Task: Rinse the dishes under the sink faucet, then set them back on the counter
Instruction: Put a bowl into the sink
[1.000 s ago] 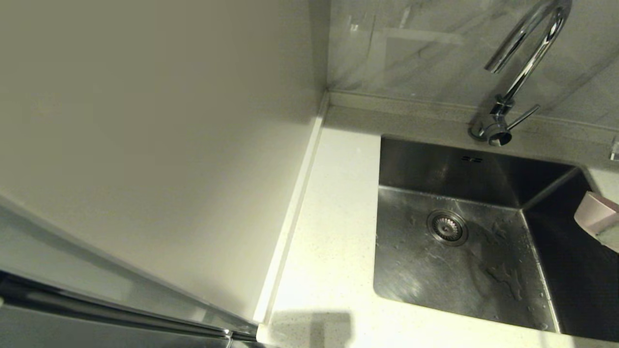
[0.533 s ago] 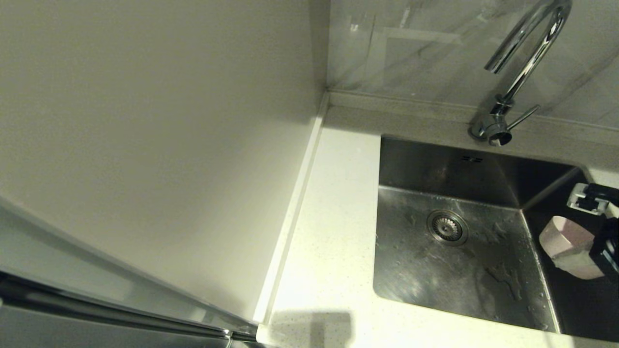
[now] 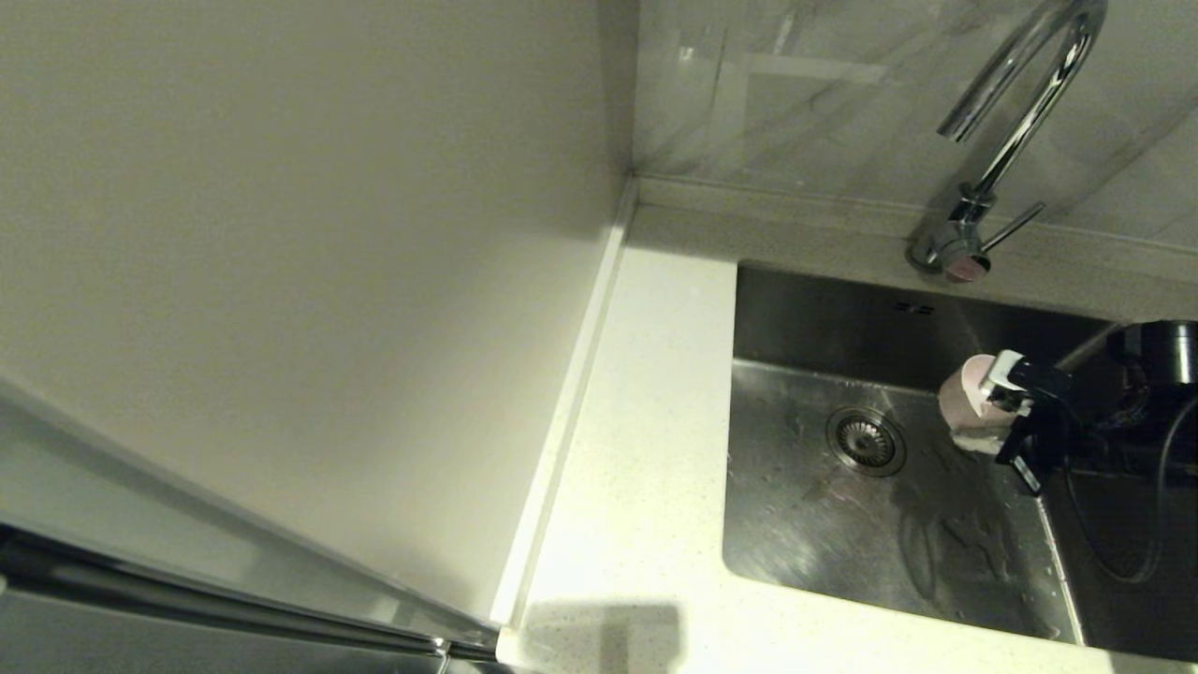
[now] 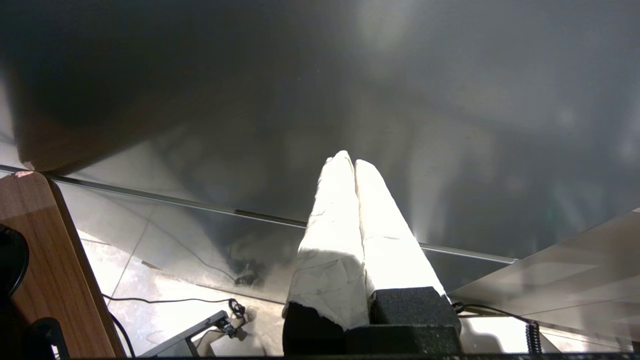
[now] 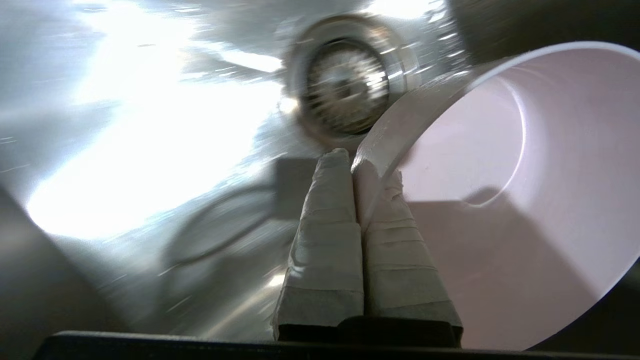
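Observation:
My right gripper (image 3: 994,423) is shut on the rim of the pale pink bowl (image 3: 964,401), which it holds tilted on its side above the sink (image 3: 870,534), just right of the drain strainer (image 3: 865,440). In the right wrist view the taped fingers (image 5: 327,220) pinch the pink bowl's wall (image 5: 500,200), with the drain strainer (image 5: 347,82) beyond. The chrome faucet (image 3: 1015,103) arches over the back of the basin, its spout left of and behind the bowl. No water runs. The grey-blue and yellow bowls are out of view. My left gripper (image 4: 350,162) is shut on nothing, away from the sink.
White speckled counter (image 3: 646,449) runs left of the sink, bounded by a plain off-white side panel (image 3: 281,281). The faucet's lever handle (image 3: 1011,227) points right at the base. A black cable (image 3: 1104,543) trails from the right arm over the basin's right wall.
My right gripper has carried the pink bowl leftward from the sink's right edge to beside the drain, under the faucet area. The left arm has not moved.

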